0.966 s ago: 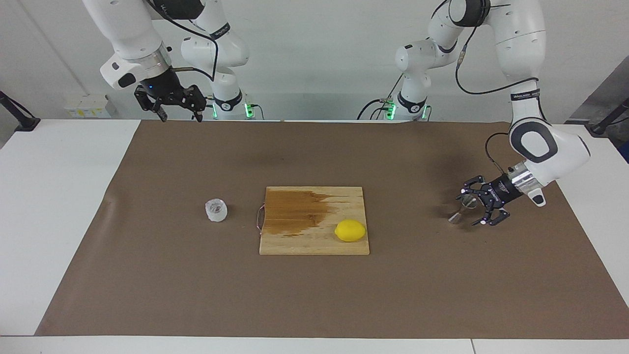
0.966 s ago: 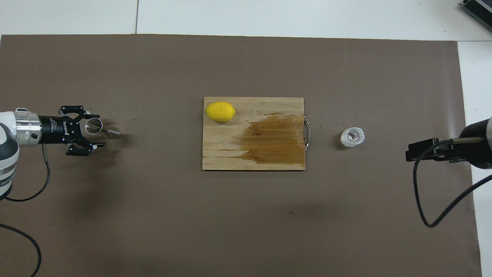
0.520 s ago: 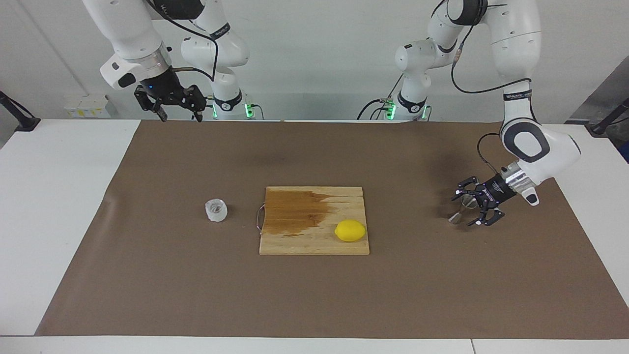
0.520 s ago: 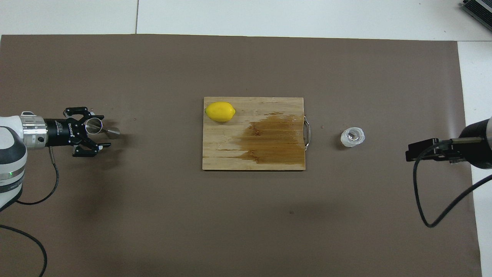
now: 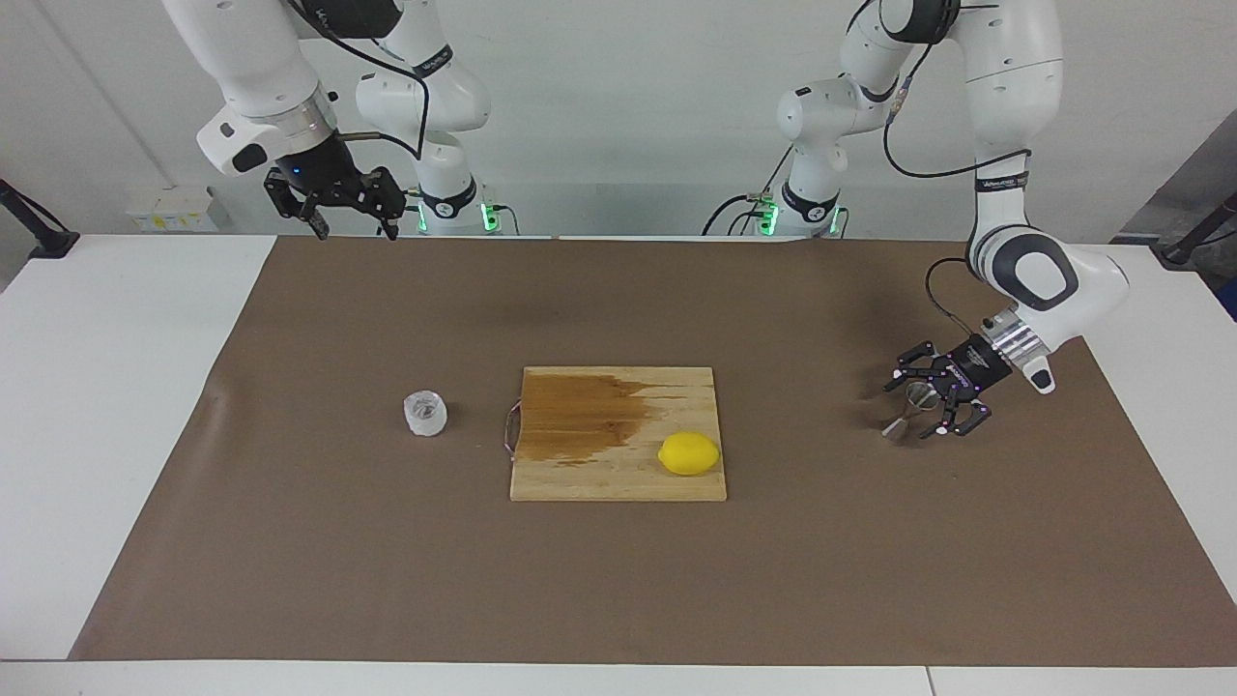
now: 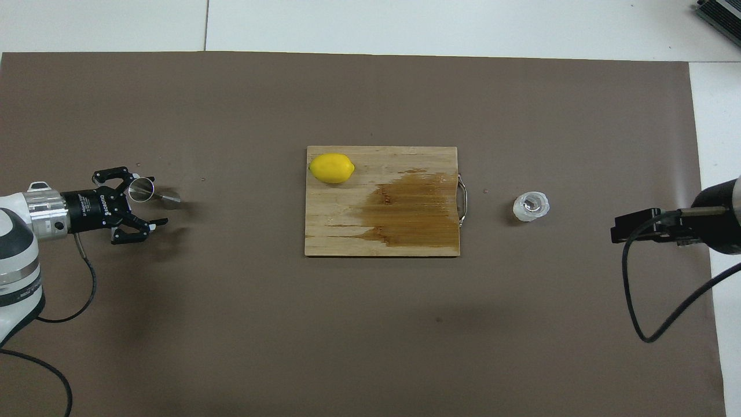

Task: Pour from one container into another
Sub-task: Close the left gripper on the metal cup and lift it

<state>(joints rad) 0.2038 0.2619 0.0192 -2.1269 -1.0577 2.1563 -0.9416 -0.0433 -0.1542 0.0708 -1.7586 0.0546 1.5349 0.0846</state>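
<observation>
Overhead view shows a white surface (image 6: 463, 23) almost wholly covered by a brown mat (image 6: 370, 324), on which everything lies. Largest on the mat is a wooden cutting board (image 6: 405, 237) at its middle, with a dark wet stain across the part toward the right arm's end and a metal handle on that same edge. A yellow lemon (image 6: 332, 168) rests on the board's corner farther from the robots, toward the left arm's end.

Next in size, the left gripper (image 5: 930, 394) is low over the mat at the left arm's end, slanting downward and pointing toward the board; its fingers (image 6: 128, 173) are spread apart with nothing clamped. The steel jigger (image 5: 906, 410) stands on the mat just at the fingertips, its upper cone between the spread fingers, though whether a finger touches it I cannot tell. The right gripper (image 5: 354, 215) waits high above the mat, at the right arm's end, fingers apart and empty.

Smallest, the clear faceted cup (image 6: 531, 206) stands upright on the mat near the board's handle, toward the right arm's end, well apart from both grippers and from the jigger.
</observation>
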